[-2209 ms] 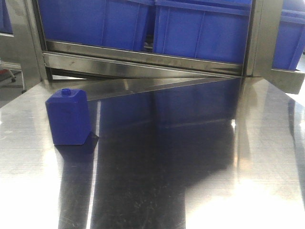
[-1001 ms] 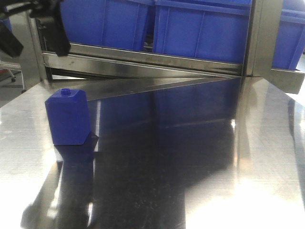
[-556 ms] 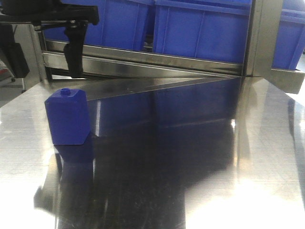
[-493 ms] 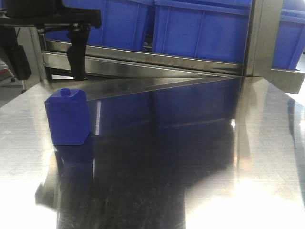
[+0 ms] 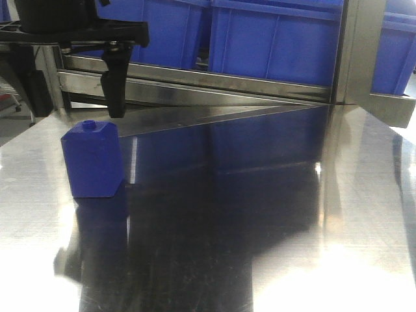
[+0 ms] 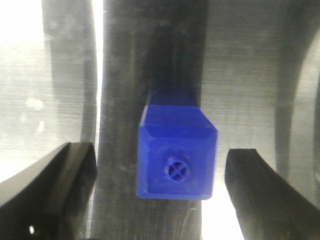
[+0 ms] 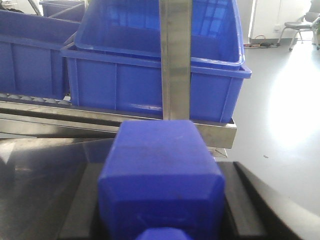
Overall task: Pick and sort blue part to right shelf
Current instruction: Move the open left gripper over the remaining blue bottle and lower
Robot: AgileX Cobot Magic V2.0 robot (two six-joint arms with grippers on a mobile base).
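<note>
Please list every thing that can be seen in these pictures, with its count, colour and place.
table: one, shiny steel, foreground.
shelf: one, steel, behind the table.
bins: at least three, blue, on the shelf.
blue block: one, blue, upright on the table, left side.
blue part: one, blue, close before the right wrist camera.
chair: one, grey, far on the floor.
left gripper: one, black, open, fingers either side of the blue block, not touching.
right gripper: one, black, seemingly shut on the blue part.

My left gripper [image 5: 75,110] hangs spread wide over the blue block [image 5: 93,161], tips just above its top. Block upright on table [image 5: 260,227]; bins [image 5: 273,39] behind.
</note>
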